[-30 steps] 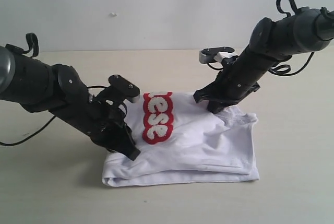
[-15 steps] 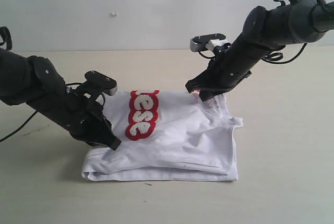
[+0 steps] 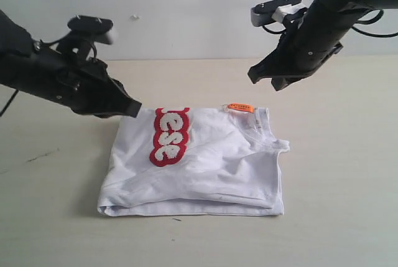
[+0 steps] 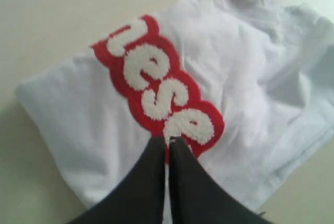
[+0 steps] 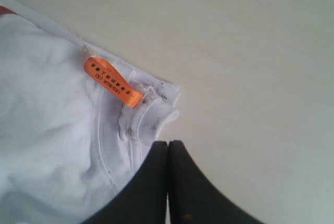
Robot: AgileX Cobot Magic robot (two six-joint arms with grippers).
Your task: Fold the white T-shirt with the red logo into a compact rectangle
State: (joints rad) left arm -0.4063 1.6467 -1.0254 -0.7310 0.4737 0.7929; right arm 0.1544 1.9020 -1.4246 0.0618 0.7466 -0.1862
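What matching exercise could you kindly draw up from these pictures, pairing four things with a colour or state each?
Things:
1. white T-shirt
2. red logo
3. neck tag
4. left gripper

Colours or states:
A. orange
B. folded, lying flat
C. shut, holding nothing
D. carries fuzzy white letters

Pairs: 1-B; 2-D; 3-A; 4-C

Half the red logo [image 3: 169,136], apparently hidden.
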